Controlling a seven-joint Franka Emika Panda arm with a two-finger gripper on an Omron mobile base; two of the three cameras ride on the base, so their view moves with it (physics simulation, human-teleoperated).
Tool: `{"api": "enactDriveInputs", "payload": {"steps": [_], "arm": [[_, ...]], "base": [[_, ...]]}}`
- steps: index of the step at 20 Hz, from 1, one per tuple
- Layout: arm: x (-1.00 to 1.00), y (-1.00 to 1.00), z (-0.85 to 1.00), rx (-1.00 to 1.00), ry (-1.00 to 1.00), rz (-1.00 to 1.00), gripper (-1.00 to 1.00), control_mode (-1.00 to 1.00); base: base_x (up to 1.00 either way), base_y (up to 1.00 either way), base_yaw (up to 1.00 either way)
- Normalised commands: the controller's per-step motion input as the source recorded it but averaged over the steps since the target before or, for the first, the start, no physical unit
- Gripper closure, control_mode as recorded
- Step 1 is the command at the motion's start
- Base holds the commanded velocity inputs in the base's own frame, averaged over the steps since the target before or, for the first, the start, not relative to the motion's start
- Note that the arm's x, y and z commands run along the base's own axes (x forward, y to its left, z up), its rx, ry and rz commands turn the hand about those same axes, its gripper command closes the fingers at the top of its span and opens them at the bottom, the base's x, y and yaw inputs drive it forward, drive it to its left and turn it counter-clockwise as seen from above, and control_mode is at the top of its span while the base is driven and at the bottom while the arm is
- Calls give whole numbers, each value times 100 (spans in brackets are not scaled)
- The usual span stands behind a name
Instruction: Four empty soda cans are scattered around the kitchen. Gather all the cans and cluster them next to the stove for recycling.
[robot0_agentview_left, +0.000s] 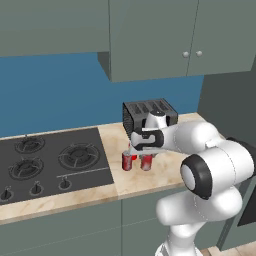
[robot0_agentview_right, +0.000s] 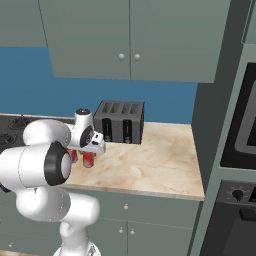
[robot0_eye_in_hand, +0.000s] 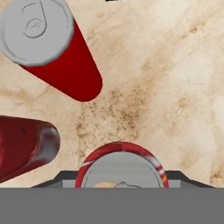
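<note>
On the beige counter (robot0_agentview_left: 165, 175), just right of the black stove (robot0_agentview_left: 50, 160), stand red soda cans with silvery tops. My gripper (robot0_agentview_left: 146, 155) points down over them, shut on one soda can (robot0_agentview_left: 146, 162), whose top fills the bottom of the hand view (robot0_eye_in_hand: 121, 168) between the dark finger tips. A second can (robot0_agentview_left: 127, 161) stands just left of it, toward the stove. In the hand view two more cans appear beyond the held one, one at upper left (robot0_eye_in_hand: 52, 52) and one at left (robot0_eye_in_hand: 26, 146). From the right base view, the held can (robot0_agentview_right: 89, 159) sits under the hand.
The black slotted toaster (robot0_agentview_left: 150, 116) stands against the blue wall right behind the cans. Grey-green wall cabinets (robot0_agentview_left: 170, 35) hang above. An oven tower (robot0_agentview_right: 240, 150) closes the counter's right end. Bare counter (robot0_agentview_right: 150, 160) stretches right of the cans.
</note>
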Motion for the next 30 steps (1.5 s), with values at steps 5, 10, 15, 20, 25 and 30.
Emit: {"api": "enactDriveInputs", "payload": {"steps": [5,10,15,20,25,30], "arm": [[0,6,-12,0,0,0,100,-100],[0,2,-15,0,0,0,100,-100],[-3,0,-18,0,0,0,100,-100],[-3,0,-18,0,0,0,100,-100],[-3,0,-22,2,0,0,100,-100],[-6,0,-23,2,0,0,-100,-100]], "base": [[0,0,0],[0,0,0],[0,0,0],[0,0,0],[0,0,0],[0,0,0]]}}
